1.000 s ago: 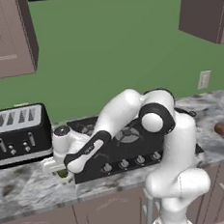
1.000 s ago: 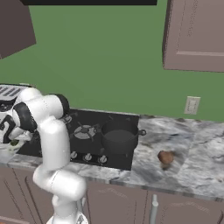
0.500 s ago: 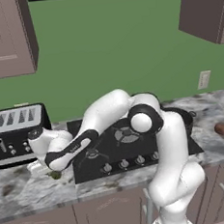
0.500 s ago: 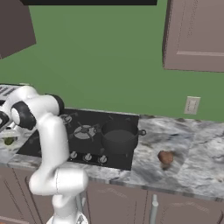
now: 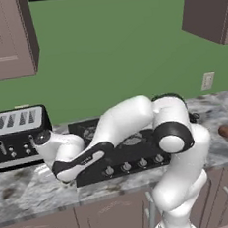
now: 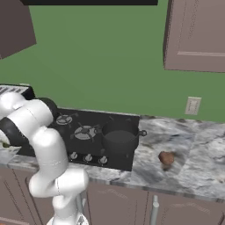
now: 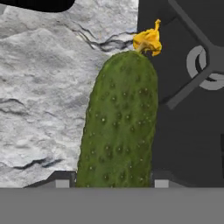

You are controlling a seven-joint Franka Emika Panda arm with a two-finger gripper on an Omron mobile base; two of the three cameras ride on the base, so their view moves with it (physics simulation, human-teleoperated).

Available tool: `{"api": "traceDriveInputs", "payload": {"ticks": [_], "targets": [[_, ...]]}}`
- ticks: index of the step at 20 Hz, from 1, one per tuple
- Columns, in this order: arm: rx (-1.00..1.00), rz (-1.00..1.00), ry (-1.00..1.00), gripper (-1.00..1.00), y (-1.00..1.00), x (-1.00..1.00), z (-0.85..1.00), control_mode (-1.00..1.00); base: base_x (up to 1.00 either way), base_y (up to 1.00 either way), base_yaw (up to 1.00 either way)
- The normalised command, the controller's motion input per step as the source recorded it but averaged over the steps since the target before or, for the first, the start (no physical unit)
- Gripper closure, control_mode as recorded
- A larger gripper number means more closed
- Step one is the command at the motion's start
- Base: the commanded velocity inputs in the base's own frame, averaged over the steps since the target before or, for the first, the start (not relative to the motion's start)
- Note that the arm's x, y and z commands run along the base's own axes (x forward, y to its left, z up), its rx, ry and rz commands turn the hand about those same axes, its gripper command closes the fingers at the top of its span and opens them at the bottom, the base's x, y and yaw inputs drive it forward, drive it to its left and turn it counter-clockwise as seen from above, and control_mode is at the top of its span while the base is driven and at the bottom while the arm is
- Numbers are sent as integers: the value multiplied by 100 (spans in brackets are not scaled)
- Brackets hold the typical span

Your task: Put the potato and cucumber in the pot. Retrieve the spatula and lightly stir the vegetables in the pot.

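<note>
- Hand (image 7: pixel 112 183): closed on the cucumber (image 7: pixel 118 122), low at the bench (image 7: pixel 39 109) beside the stove.
- Potato (image 6: pixel 166 157): on the bench, right of the pot (image 6: pixel 119 139).
- Remaining: both vegetables, spatula, stirring.

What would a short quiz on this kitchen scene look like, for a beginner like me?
1. True or false: the potato already lies inside the pot.
2. What does the gripper have between its fingertips? A) cucumber B) spatula C) toaster knob
3. Fill in: the potato sits on the marble ____, to the right of the cooktop.

Key: 1 false, it lies out on the marble. 2 A, the fingertips flank its near end. 3 counter.
</note>
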Motion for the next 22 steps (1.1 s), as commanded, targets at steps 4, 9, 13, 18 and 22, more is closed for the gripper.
{"api": "traceDriveInputs", "payload": {"ticks": [4,9,13,18,22], "targets": [[20,0,-15,100,-74,-57,58,-100,0,0,0],[19,0,-1,100,-53,-36,80,-100,0,0,0],[19,0,-6,100,-53,-33,79,-100,0,0,0],[11,0,-6,100,-54,-28,77,-100,0,0,0],[5,0,0,100,-43,-15,86,-100,0,0,0]]}}
